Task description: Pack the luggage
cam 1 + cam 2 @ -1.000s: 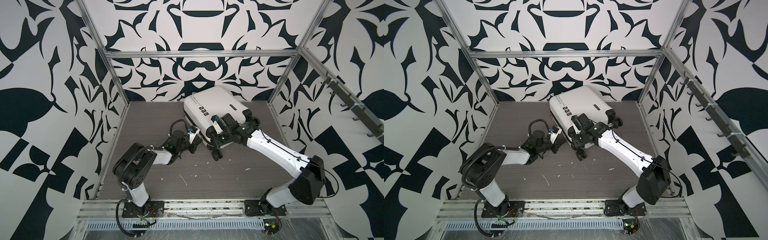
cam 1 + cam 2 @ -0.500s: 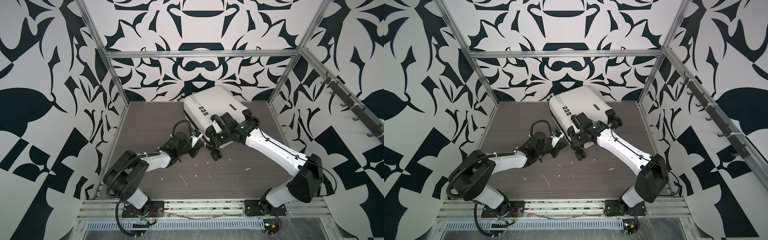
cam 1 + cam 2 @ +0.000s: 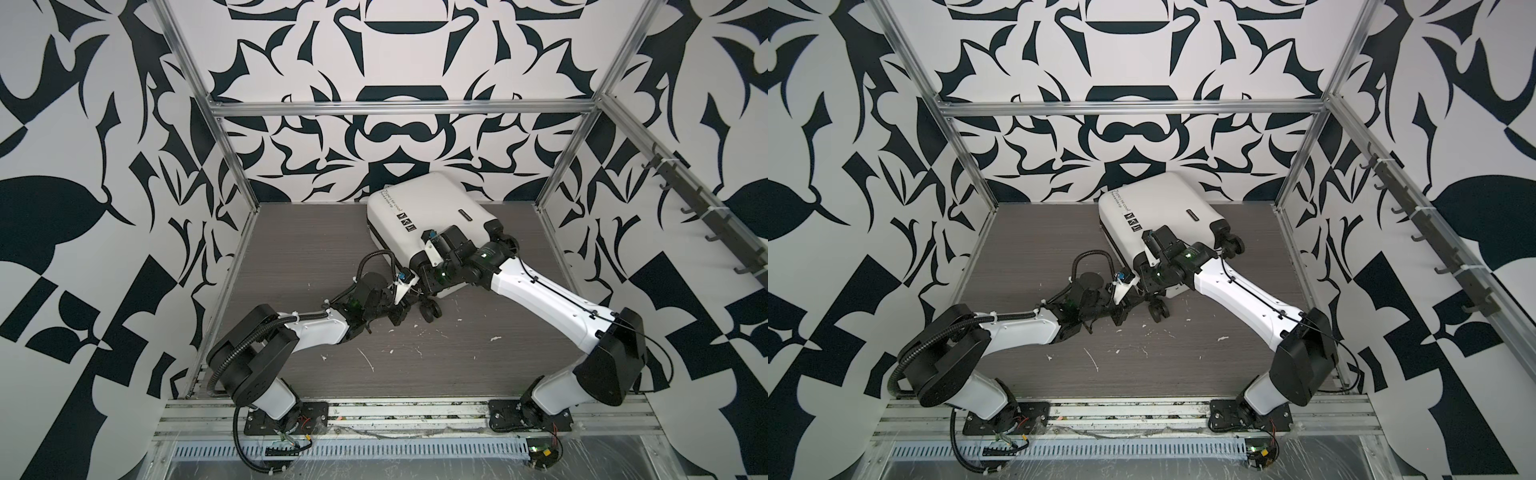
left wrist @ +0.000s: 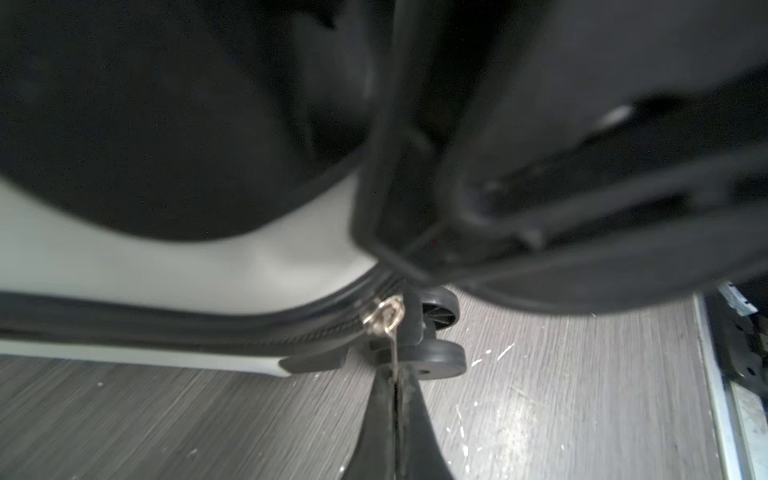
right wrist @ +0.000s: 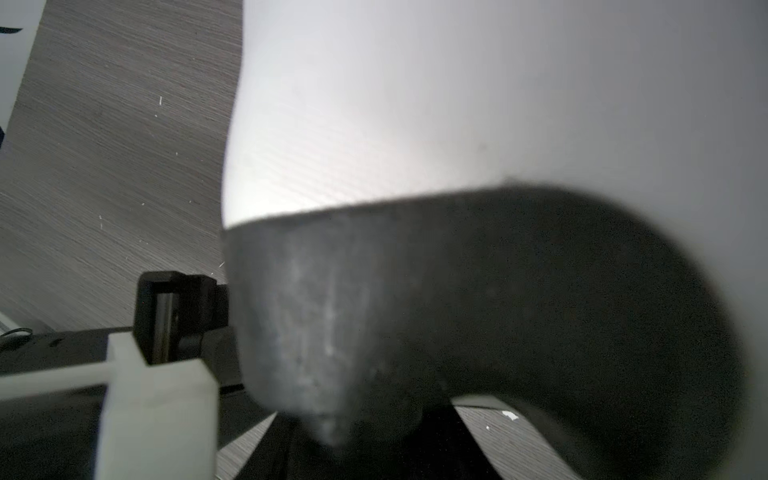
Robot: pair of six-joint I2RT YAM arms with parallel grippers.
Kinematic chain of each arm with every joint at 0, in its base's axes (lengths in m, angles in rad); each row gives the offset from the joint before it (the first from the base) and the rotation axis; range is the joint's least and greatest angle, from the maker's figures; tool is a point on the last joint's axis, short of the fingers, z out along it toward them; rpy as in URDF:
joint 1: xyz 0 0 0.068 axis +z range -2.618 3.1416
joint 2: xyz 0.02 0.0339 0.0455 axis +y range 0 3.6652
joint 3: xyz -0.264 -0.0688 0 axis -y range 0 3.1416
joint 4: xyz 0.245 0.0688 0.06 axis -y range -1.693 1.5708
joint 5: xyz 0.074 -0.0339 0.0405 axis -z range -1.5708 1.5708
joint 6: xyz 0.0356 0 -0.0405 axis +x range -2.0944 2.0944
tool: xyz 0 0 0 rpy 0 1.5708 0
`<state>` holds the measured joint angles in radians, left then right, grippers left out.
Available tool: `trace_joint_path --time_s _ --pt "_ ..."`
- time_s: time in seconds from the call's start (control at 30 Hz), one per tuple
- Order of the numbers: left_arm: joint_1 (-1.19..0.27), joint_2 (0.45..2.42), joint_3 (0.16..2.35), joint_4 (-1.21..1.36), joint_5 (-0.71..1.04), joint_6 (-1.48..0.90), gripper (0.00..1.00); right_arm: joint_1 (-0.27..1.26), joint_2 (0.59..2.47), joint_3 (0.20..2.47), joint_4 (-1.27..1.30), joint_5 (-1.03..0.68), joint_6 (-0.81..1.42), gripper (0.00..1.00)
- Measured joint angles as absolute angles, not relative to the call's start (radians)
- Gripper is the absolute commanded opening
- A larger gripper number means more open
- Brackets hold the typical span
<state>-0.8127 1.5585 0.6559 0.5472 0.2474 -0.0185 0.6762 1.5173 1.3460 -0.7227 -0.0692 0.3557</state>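
The luggage [image 3: 428, 216] [image 3: 1163, 216], a small white hard-shell case, lies closed at the back of the table in both top views. My left gripper [image 4: 395, 376] [image 3: 415, 302] is shut on the silver zipper pull [image 4: 384, 318], at the near corner just in front of a black spinner wheel [image 4: 440, 357] [image 3: 430, 311]. My right gripper [image 5: 374, 449] [image 3: 428, 282] sits over that same near corner. Its fingers are closed around the black corner guard [image 5: 415, 311], which fills most of the right wrist view.
White specks [image 3: 368, 361] litter the grey wood-grain table [image 3: 316, 249]. Metal frame posts [image 3: 232, 145] and patterned walls enclose the table on three sides. A rail of hooks [image 3: 706, 208] runs along the right wall. A second wheel [image 3: 505, 243] juts out at the luggage's right corner.
My left arm has stretched out lower over the table, and its gripper has slid a little rightwards along the luggage's edge towards the wheel. The right arm has hardly moved.
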Motion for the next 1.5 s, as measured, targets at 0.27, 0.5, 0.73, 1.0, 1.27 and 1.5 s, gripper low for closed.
trace_joint_path --time_s 0.27,0.5,0.73,1.0,1.27,1.5 --pt "-0.837 1.559 0.619 0.611 0.198 -0.043 0.25 0.677 1.503 1.317 -0.695 -0.086 0.371 0.23" --pt "-0.886 1.469 0.554 0.677 0.191 -0.048 0.58 0.674 1.413 1.235 -0.635 -0.056 0.376 0.6" --pt "-0.884 1.326 0.495 0.624 0.13 -0.047 0.59 0.613 1.22 1.228 -0.646 0.007 0.35 0.68" --pt "-0.884 1.113 0.497 0.461 0.015 -0.077 0.69 0.302 1.208 1.266 -0.698 0.082 0.329 0.71" --pt "-0.847 1.105 0.553 0.306 -0.129 -0.131 0.77 -0.014 1.377 1.385 -0.646 -0.037 0.333 0.71" --pt "-0.722 1.119 0.569 0.26 -0.156 -0.254 0.78 -0.112 1.554 1.411 -0.546 -0.218 0.332 0.7"
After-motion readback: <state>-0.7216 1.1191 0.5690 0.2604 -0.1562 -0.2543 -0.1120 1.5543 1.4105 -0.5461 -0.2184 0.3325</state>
